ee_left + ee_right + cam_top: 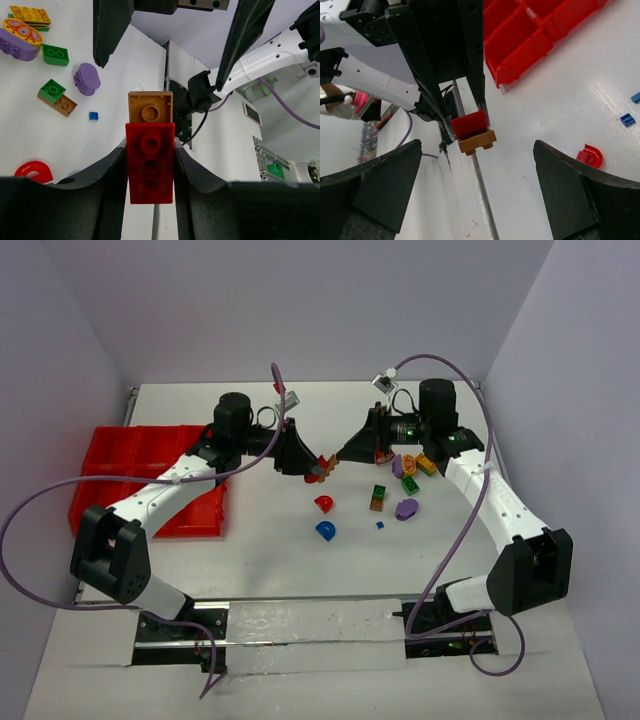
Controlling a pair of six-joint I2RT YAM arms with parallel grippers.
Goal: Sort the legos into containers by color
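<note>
Red and studded, a plastic lego brick (pixel 150 170) is pinched by its long sides in the left tool (pixel 312 468), with a tan square brick (pixel 150 107) stuck on its far end. The left wrist view shows the hollow undersides plainly. The overhead view gives only a small red-and-tan speck held above the white counter (pixel 260 550), midway between the two arms.

Facing it, the right tool (pixel 342 456) stands spread wide and holds nothing, its fingers apart from the bricks (the right wrist view makes that gap clear).

Bright red plastic bins (pixel 100 452), joined in a grid, sit at the left of the counter, well apart from the held bricks.

Only the overhead view takes in the loose pieces together. They are a red arch (pixel 324 504), a blue arch (pixel 325 531), a green block (pixel 380 491) touching a tan one, a purple rounded piece (pixel 406 508) and a tiny blue bit (pixel 379 525), all lying on the counter near the right arm.
</note>
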